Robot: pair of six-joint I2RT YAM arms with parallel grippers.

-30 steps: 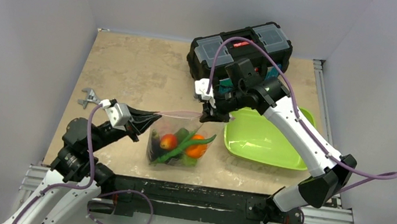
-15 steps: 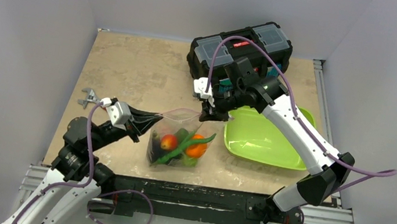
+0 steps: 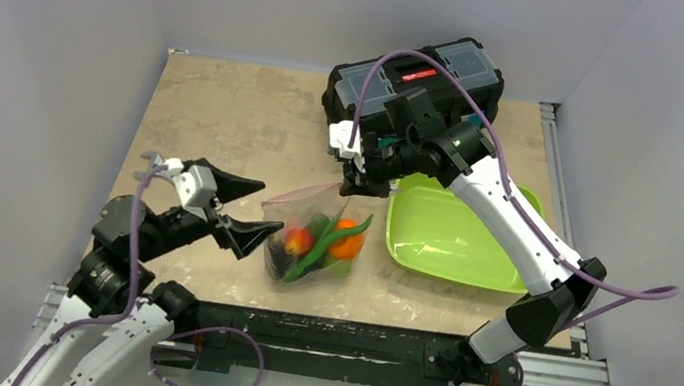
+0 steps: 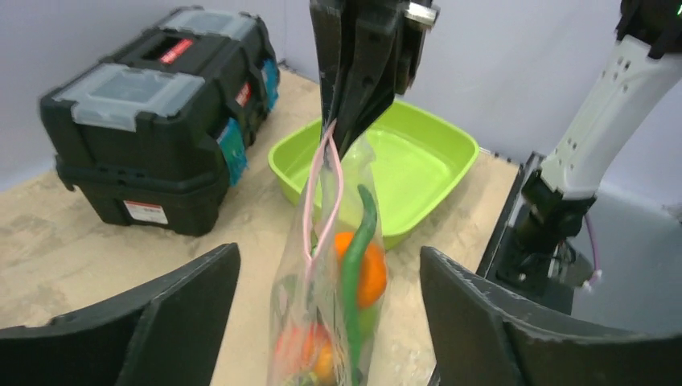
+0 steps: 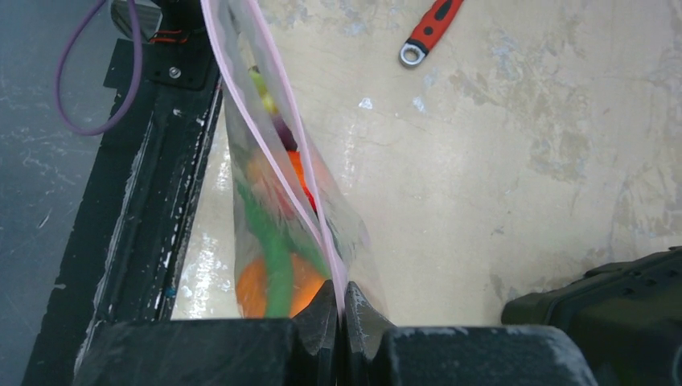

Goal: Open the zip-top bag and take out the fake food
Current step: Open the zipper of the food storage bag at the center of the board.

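Well, the zip-top bag (image 3: pixel 301 205), fake food (image 3: pixel 343 242) inside, stands on the table (image 3: pixel 227 116) beside the green tray (image 3: pixel 453 239). The right gripper (image 3: pixel 356 187) pinches its pink zip strip; the left gripper (image 3: pixel 271 206) gapes wide just beside it.

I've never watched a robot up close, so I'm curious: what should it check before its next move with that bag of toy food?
1. Right gripper pinching the top edge of the zip-top bag: ok, shut on it and holding it up.
2. Left gripper free to move: ok, open and touching nothing.
3. Zip strip parted: ok, its two pink lines stand apart.
4. Mouth wide enough to reach in: cannot tell.
5. Fake food out of the bag: not ok, all inside.
6. Somewhere to put it: ok, the green tray sits beside the bag.
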